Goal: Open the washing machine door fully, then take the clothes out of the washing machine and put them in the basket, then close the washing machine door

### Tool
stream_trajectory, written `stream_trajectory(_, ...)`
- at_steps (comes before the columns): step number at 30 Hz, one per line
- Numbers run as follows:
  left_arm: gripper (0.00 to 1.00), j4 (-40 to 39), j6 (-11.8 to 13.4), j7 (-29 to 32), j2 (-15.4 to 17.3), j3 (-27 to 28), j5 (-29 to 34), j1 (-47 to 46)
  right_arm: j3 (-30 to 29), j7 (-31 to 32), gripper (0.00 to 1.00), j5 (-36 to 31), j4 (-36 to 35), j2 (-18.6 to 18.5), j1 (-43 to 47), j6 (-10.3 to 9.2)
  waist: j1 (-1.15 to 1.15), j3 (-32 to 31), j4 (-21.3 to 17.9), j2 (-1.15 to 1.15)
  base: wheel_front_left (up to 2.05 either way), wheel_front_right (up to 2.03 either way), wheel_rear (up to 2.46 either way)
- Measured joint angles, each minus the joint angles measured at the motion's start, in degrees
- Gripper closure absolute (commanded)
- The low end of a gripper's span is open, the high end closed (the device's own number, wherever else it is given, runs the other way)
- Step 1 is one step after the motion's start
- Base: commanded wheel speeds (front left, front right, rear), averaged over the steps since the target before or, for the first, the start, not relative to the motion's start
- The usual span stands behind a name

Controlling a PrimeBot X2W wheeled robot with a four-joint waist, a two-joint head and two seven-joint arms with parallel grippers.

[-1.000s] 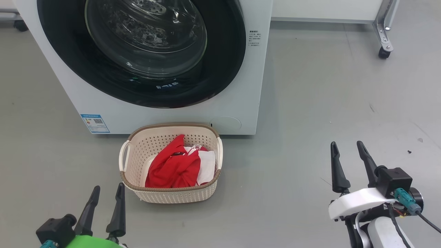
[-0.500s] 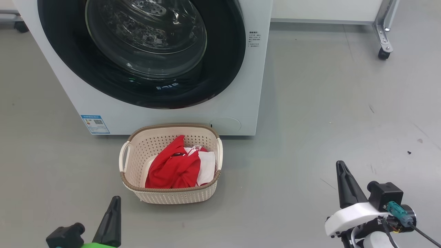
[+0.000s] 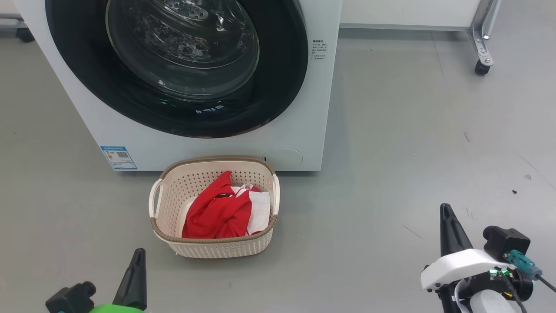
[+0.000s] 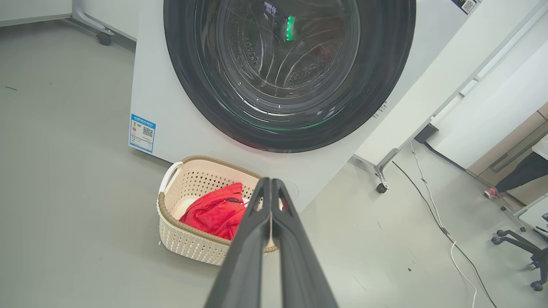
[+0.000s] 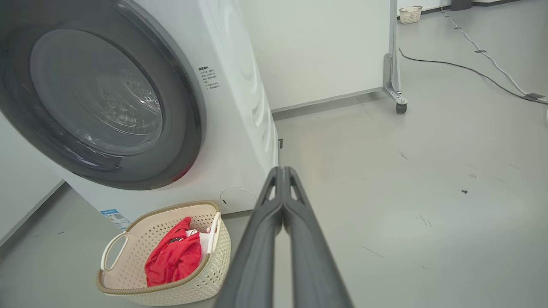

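Note:
The white washing machine (image 3: 304, 108) stands ahead, and its round black-rimmed door (image 3: 278, 87) with the glass bowl lies flush against the front. The red and white clothes (image 3: 221, 213) lie in the cream basket (image 3: 213, 248) on the floor just before the machine. My left gripper (image 3: 139, 254) is shut at the lower left, short of the basket, holding nothing. My right gripper (image 3: 445, 211) is shut at the lower right, well right of the basket, also holding nothing. Both wrist views show the fingers pressed together, left gripper (image 4: 270, 182) and right gripper (image 5: 282, 170).
A white partition on a wheeled metal foot (image 3: 480, 67) stands behind right of the machine. Cables (image 4: 432, 205) run over the grey floor to the right. A person's leg and shoe (image 4: 509, 182) and an office chair base (image 4: 522, 248) are far right. A small basket (image 5: 410, 13) sits far off.
Both grippers went from open to shut and drew back toward the bottom of the head view. Basket, clothes and machine stay put.

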Motion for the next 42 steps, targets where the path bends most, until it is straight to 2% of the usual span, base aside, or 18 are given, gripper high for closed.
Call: stream_trajectory(42, 1.00, 0.4, 0.0, 6.7, -0.7, 5.2, -18.3, -1.4, -5.6, 7.3, 1.00, 24.9, -0.1, 0.4, -0.2, 1.71, 0.00, -0.2, -0.8, 0.00, 0.00, 0.00, 0.00)
